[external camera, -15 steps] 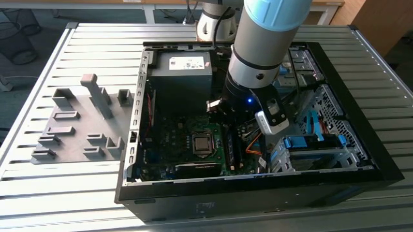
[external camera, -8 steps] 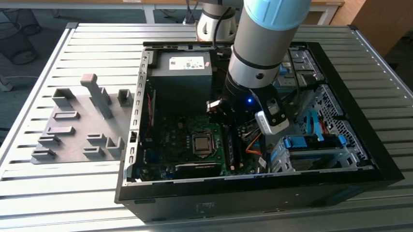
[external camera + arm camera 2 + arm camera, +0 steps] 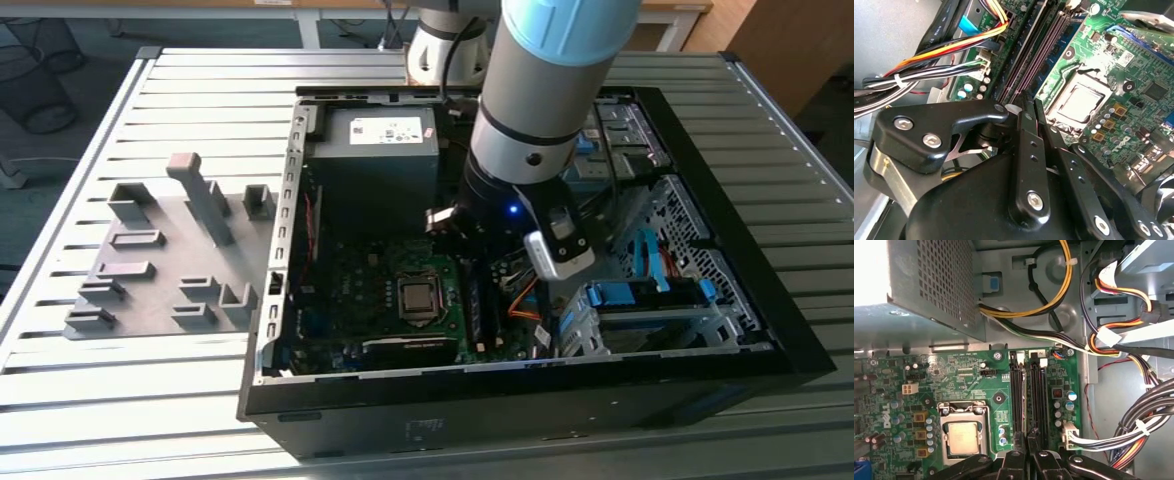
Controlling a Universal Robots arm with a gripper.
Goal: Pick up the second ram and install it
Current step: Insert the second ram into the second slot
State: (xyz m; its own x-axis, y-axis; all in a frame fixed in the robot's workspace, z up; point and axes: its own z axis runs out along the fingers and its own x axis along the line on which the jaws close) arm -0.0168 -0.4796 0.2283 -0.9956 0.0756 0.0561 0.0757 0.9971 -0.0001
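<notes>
Ram (image 3: 1027, 395) — seated; grey slatted table (image 3: 200, 400)

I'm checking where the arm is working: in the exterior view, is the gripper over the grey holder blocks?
No: the gripper is down inside the computer case, above the motherboard.

The gripper (image 3: 1029, 107) looks like glossy black plastic or painted metal, its fingers (image 3: 1032, 440) fastened with shiny metal screws. The motherboard (image 3: 969, 380) is glossy green board, its processor (image 3: 962, 437) capped with dull brushed metal, next to a matt grey perforated metal power supply (image 3: 929, 285). The computer case (image 3: 747, 340) is matt black, standing on a ribbed, pale metal table (image 3: 134, 400) beside matt grey plastic holder blocks (image 3: 160, 270).
</notes>
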